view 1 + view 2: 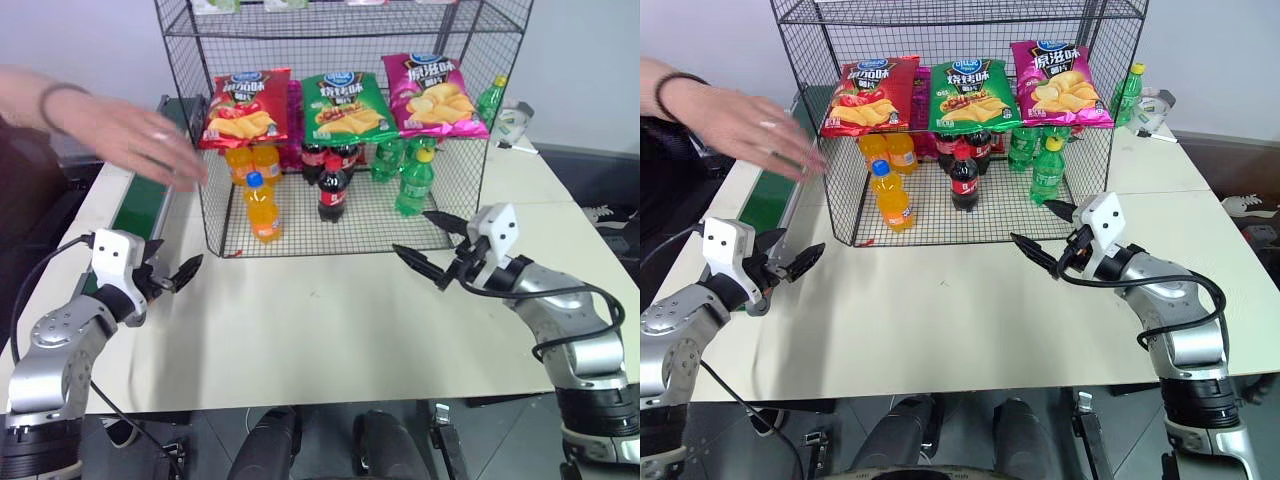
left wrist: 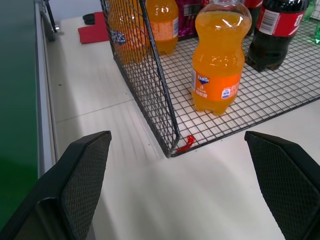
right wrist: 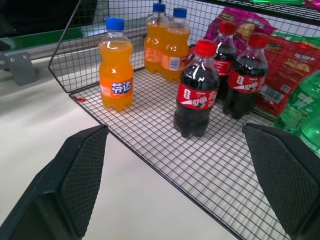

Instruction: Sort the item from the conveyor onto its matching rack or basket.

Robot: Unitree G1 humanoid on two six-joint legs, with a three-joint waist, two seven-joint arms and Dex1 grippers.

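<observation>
You have the orange soda bottle [image 1: 262, 208] standing upright on the bottom wire floor of the rack [image 1: 345, 120], near its front left corner, at about 11 o'clock from the middle of the bench [image 1: 330, 320]. Its blue cap is on and nothing is touching it. Two more orange bottles [image 1: 253, 160] stand just behind it, toward 12 o'clock. The cola bottle [image 1: 333, 190] with the red cap stands to its right at about 3 o'clock from it, well apart, with more cola bottles behind that. A green bottle [image 1: 414, 184] with a yellow cap stands farther right, near the rack's front right corner. Red, green and pink chip bags [image 1: 342, 102] hang across the rack's front above the bottles. Your left hand [image 1: 170, 275] hovers above the bench at about 9 o'clock, its fingers spread wide with nothing between them, pointing toward the rack's front left corner. Your right hand [image 1: 432, 246] hovers at about 2 o'clock, just in front of the rack's open front, fingers also spread wide and holding nothing. The conveyor [image 1: 140, 205] runs along the left side of the rack, its green belt beside the left hand. A person's hand [image 1: 140, 140] reaches in from the left, held above the conveyor, close to the rack's left wall, fingers stretched out flat.
</observation>
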